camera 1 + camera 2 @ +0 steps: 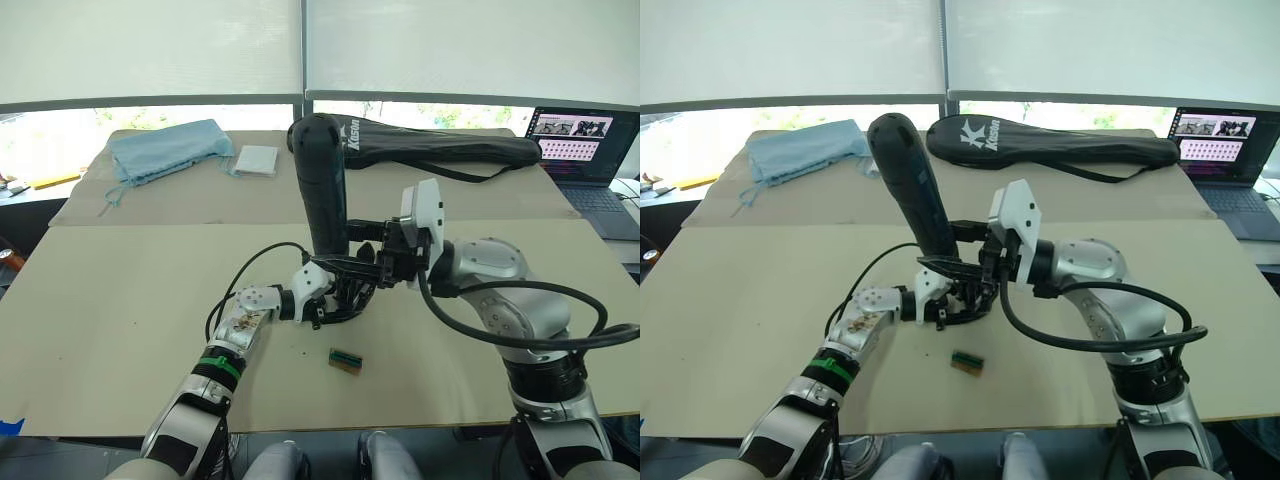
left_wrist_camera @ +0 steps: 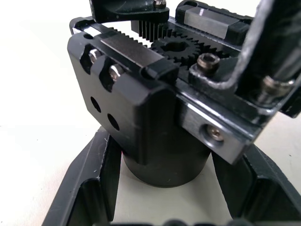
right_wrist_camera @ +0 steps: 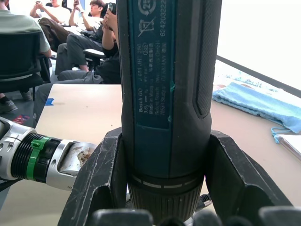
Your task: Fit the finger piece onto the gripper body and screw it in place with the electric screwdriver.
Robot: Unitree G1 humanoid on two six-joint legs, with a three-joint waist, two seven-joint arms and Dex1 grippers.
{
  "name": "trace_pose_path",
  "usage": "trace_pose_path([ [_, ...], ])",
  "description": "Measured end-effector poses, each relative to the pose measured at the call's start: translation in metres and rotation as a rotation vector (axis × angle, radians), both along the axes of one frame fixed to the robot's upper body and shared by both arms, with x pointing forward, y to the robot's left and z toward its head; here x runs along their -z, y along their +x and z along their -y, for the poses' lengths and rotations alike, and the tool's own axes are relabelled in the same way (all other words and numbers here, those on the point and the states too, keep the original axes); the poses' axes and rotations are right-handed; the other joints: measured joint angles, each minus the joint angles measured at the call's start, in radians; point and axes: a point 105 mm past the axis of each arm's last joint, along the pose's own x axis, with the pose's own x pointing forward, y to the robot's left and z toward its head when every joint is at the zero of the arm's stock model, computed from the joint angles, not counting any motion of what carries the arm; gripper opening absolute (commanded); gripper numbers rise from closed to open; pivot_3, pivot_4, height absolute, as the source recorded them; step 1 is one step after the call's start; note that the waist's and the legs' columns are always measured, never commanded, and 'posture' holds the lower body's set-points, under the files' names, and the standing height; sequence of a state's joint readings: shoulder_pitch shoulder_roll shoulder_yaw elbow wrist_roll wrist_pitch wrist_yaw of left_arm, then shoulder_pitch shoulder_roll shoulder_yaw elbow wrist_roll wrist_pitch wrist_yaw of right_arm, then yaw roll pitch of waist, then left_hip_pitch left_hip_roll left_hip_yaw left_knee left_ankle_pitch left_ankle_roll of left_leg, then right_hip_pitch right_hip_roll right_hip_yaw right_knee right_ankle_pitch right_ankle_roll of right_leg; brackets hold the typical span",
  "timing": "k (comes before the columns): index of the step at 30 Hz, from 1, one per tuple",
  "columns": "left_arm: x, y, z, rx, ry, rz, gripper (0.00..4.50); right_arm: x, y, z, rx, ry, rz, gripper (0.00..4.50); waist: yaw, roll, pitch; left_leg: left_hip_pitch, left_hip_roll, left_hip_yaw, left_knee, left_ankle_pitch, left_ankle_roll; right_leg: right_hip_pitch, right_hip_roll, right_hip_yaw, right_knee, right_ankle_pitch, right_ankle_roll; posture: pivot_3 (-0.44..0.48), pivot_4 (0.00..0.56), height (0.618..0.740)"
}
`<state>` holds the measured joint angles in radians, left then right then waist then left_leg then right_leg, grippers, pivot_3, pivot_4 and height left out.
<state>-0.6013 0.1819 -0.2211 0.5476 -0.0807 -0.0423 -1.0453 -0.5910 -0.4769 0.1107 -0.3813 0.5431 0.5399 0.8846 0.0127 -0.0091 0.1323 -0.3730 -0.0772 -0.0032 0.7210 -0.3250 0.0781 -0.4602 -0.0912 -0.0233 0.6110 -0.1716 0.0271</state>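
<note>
Now R tool (image 1: 975, 262) clamps electric screwdriver (image 1: 912, 185), upright over gripper body (image 2: 155, 117) in L tool (image 1: 948, 303).

The screwdriver (image 1: 912, 190) is held above the table (image 1: 740, 300). Gripper body (image 1: 958, 300) lies under its tip, a small block (image 1: 966, 361) just in front, bag (image 1: 1060, 145) behind, cloth (image 1: 800, 150) behind-left.

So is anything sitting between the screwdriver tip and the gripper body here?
Nothing visible does. The right gripper holds the electric screwdriver upright directly over the gripper body, which the left gripper clamps. The small green-topped block lies on the table, off to the side.
</note>
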Motion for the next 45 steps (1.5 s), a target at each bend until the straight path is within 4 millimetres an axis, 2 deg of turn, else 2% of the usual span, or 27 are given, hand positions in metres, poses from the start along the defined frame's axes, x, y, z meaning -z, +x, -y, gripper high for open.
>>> trace_pose_path([
  [11, 0.001, 0.0, 0.0, -0.005, 0.002, 0.0, 2.28, 0.01, 0.004, 0.004, -0.005, -0.054, 0.011, 1.9, 0.001, 0.0, 0.0, 0.003, 0.0, 0.0, 0.0, 0.0, 0.0, 0.003, 0.0, 0.0, 0.0, 0.0, 0.0, 0.0, 0.15, 0.736],
  [36, 0.001, 0.001, 0.0, -0.008, 0.006, 0.0, 2.28, 0.009, 0.011, 0.003, 0.002, -0.11, -0.043, 1.9, 0.002, 0.0, -0.002, 0.004, 0.0, -0.001, 0.0, 0.0, 0.0, 0.004, -0.003, 0.006, 0.0, 0.0, 0.0, 0.0, 0.15, 0.736],
  [45, 0.002, 0.001, 0.0, -0.007, 0.006, -0.003, 2.28, 0.002, 0.009, 0.01, -0.01, -0.125, -0.019, 1.9, 0.002, 0.0, -0.002, 0.004, 0.0, 0.0, 0.0, 0.0, 0.0, 0.003, -0.003, 0.006, 0.0, 0.0, 0.0, 0.0, 0.15, 0.736],
])
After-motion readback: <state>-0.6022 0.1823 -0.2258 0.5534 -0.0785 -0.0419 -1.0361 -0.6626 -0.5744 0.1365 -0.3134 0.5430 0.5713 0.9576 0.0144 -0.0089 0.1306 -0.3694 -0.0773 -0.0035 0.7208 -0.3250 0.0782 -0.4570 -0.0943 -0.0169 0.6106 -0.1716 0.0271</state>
